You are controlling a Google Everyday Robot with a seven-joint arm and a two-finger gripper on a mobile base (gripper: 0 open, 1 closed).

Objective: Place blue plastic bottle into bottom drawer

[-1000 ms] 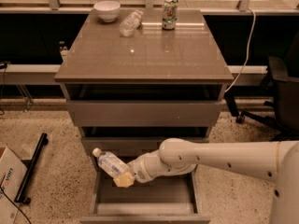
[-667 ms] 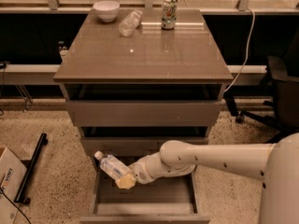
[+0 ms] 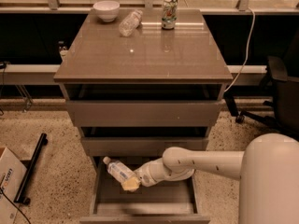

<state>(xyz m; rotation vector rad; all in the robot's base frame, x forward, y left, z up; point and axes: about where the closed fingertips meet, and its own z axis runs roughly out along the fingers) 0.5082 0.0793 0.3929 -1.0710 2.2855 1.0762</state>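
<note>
Clear plastic with a white cap: the blue plastic bottle (image 3: 119, 171) is held tilted over the open bottom drawer (image 3: 159, 202).
Its base is clamped by the yellowish fingers (image 3: 128, 186) of the gripper (image 3: 132, 183). The smooth white arm (image 3: 205, 162) is bent in from the right, below the tabletop's (image 3: 145, 55) near edge. Bottle and gripper have been shifted slightly rightward and lower than before.

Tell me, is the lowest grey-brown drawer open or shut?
Open: the bottom drawer shows its grey floor beneath the gripper holding the clear blue-labelled bottle.
</note>
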